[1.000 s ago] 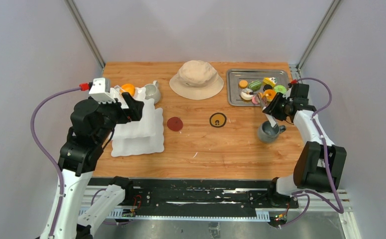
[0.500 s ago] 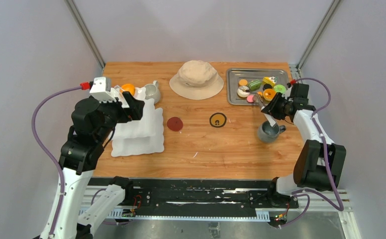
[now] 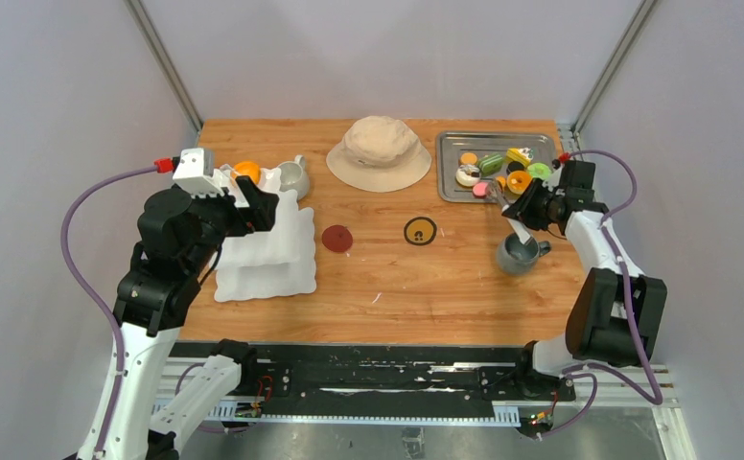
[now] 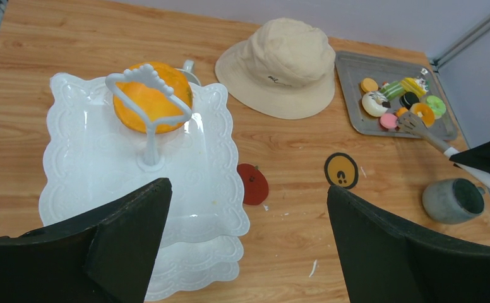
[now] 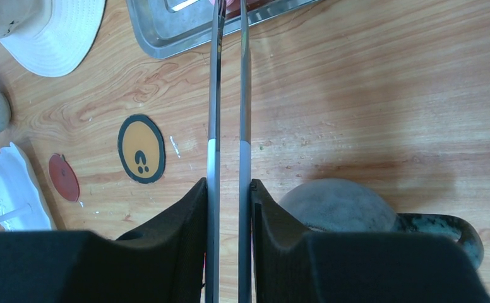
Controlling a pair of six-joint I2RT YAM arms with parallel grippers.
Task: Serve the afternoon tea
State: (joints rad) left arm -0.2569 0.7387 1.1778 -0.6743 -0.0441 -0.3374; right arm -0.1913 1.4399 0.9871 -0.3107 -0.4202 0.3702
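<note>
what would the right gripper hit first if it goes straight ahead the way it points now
The right gripper carries tongs that lead the way. Their tips reach over the metal tray, so the pink pastry probably comes first, though the tips' height above it is unclear.

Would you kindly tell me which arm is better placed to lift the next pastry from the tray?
Right. The right pincer grips the tongs, whose tips reach the pastries in the tray; the left pincer hangs open over the stand, across the table.
</note>
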